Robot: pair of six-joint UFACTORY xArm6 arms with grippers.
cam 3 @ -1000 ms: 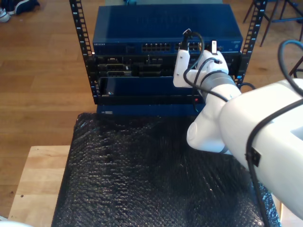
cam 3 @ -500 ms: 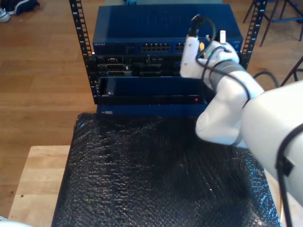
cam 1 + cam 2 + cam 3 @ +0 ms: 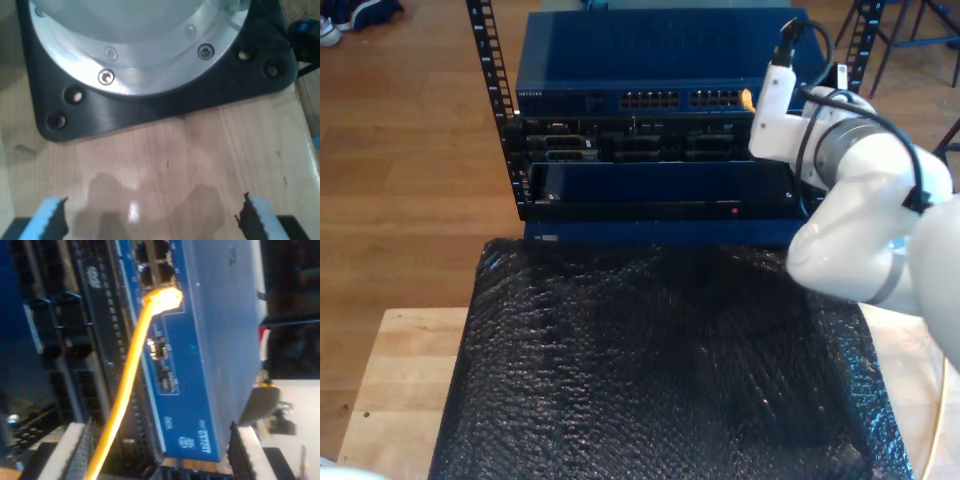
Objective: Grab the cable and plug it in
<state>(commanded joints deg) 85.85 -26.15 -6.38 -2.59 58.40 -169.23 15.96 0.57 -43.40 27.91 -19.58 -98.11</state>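
The yellow cable (image 3: 125, 385) runs up to the blue network switch (image 3: 215, 340). Its connector end (image 3: 162, 299) sits at a port in the switch's upper row. My second gripper (image 3: 157, 432) is open, and the cable passes loosely between its wide-apart fingers (image 3: 245, 450). In the exterior view the connector is a small yellow spot (image 3: 747, 97) on the switch front (image 3: 660, 98), just beside my second arm (image 3: 840, 150) at that view's right. My first gripper (image 3: 152, 210) is open with nothing between its fingers, above bare wood in front of an arm's black base plate (image 3: 165, 107).
The switch sits in a black rack (image 3: 650, 160) with more units below it. A black bubble-wrap sheet (image 3: 660, 370) covers the wooden table (image 3: 400, 380) in front. A thin pale cable strand (image 3: 942, 425) shows at the exterior view's lower right.
My second arm has swung toward the exterior view's right, away from the middle of the switch front. The yellow connector at the port is now uncovered.
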